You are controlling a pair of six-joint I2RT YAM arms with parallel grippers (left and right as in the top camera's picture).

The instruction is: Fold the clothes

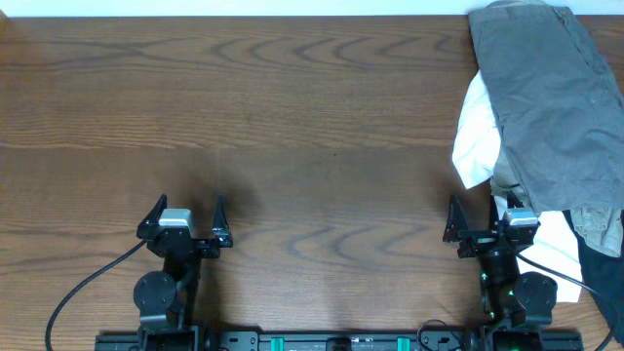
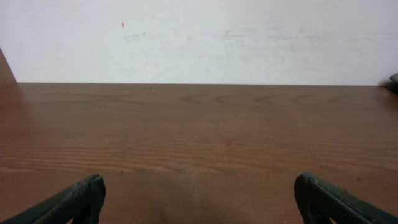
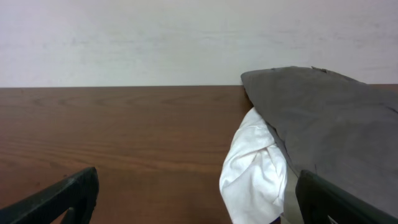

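Both arms are parked at the near edge of the table [image 1: 292,117]. The left gripper [image 1: 189,203] is on the near left with its fingers spread wide and nothing between them. In its wrist view the left gripper [image 2: 199,199] just looks out over bare wood grain to a white wall [image 2: 199,37]. The right gripper [image 1: 478,207] is on the near right, also spread wide and holding nothing, which the wrist cam on the right gripper [image 3: 196,199] confirms. All the clothes are piled on the right side of the table, running from the far edge down toward the near right corner. The grey shorts [image 1: 551,97] are on top, lying fairly flat and taking up most of the pile. A white garment [image 1: 478,136] is bunched up and sticks out from under their left edge. A bit of a khaki-tan garment [image 1: 597,226] peeks out at the near end, with something navy [image 1: 604,283] at the right edge nearer still. From the right wrist, the grey shorts [image 3: 323,118] loom right ahead on the right, with the crumpled white garment [image 3: 255,168] spilling out below them. The right gripper's outer finger sits right at the pile's edge, but I can't tell if it's actually touching the fabric. A black cable [image 1: 78,292] loops off the left gripper.
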